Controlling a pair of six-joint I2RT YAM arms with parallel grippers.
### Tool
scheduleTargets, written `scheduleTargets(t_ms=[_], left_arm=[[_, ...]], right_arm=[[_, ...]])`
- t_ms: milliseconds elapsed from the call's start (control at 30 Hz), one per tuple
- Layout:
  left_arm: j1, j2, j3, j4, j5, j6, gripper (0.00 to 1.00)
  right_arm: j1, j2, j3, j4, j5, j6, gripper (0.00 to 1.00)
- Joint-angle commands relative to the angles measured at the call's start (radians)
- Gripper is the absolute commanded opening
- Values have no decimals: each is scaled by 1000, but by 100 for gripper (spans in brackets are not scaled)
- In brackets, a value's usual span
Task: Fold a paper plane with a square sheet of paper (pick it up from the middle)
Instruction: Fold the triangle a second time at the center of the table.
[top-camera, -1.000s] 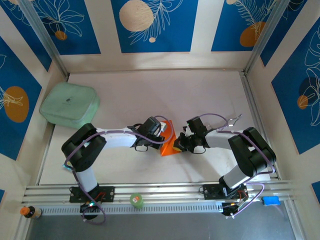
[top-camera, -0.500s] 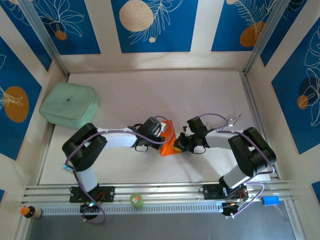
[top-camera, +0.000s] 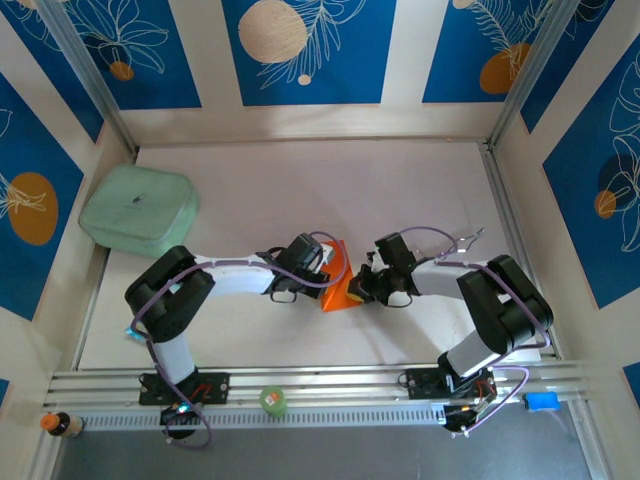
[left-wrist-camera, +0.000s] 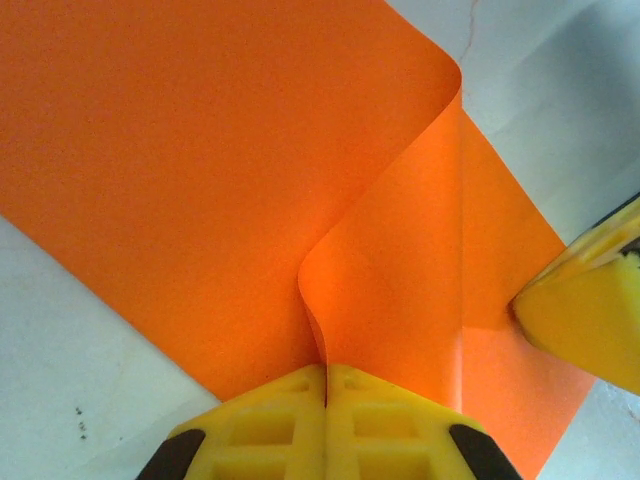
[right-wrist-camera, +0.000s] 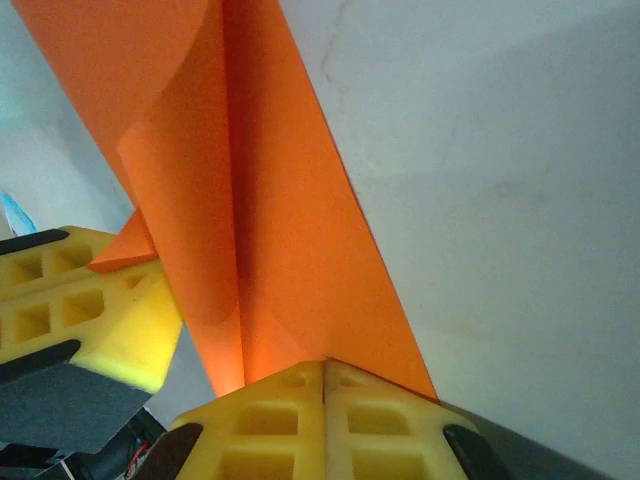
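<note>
Left hand (left-wrist-camera: 325, 374) and right hand (right-wrist-camera: 323, 370) face each other, both clamped shut on the orange paper (top-camera: 337, 295) lying between them on the counter (top-camera: 300, 190), its raised crease running ahead from the left hand's fingertips, to the side of the right hand's.

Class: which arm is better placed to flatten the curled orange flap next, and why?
Probably right: the left claw pinches the curled flap of the square sheet of paper, while the right claw rests shut on the flat paper beside the crease.
</note>
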Motion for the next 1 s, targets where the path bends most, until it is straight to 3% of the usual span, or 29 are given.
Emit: scheduleTargets(t_ms=[0,733,967], left_arm=[[10,22,0,-19,2,2,0],[10,18,-10,-10,4,-17,0],[9,15,-10,-15,1,-15,0]], right_arm=[[-12,-54,-3,50,-41,5,0],[20,115,112,191,-160,28,0],[11,164,86,185,-127,19,0]])
